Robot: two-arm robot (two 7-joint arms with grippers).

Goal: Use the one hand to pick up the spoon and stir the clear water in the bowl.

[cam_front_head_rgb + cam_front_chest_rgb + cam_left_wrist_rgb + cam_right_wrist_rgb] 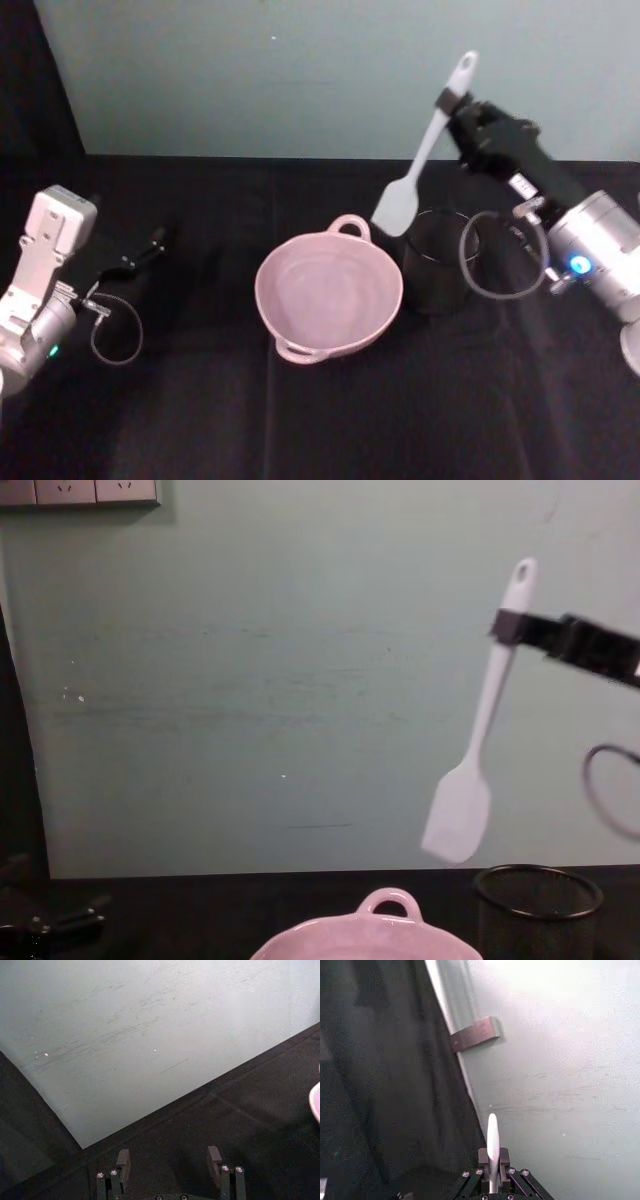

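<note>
We see the spoon (pixel 425 150) lifted clear of the table, hanging almost upright with its flat blade down and tilted a little toward the bowl, the blade poised in the air above the gap between the pink bowl (pixel 330 293) and the black mesh cup (pixel 438 262). The right gripper (pixel 447 102) has its jaws clamped on the handle just below the hole at the tip; the right wrist view confirms the handle (pixel 492 1152) pinched between the two fingers. We judge the pick-up done and the carry toward the mesh cup in hand. The next move calls for shifting the blade rightward over the mesh cup, lowering it inside without knocking the rim, then letting go. The bowl's inside looks pale and smooth; we cannot tell whether water is in it. What the mesh cup holds is too dark to tell. The left gripper (pixel 170 1162) rests parked low at the table's left, jaws apart.
</note>
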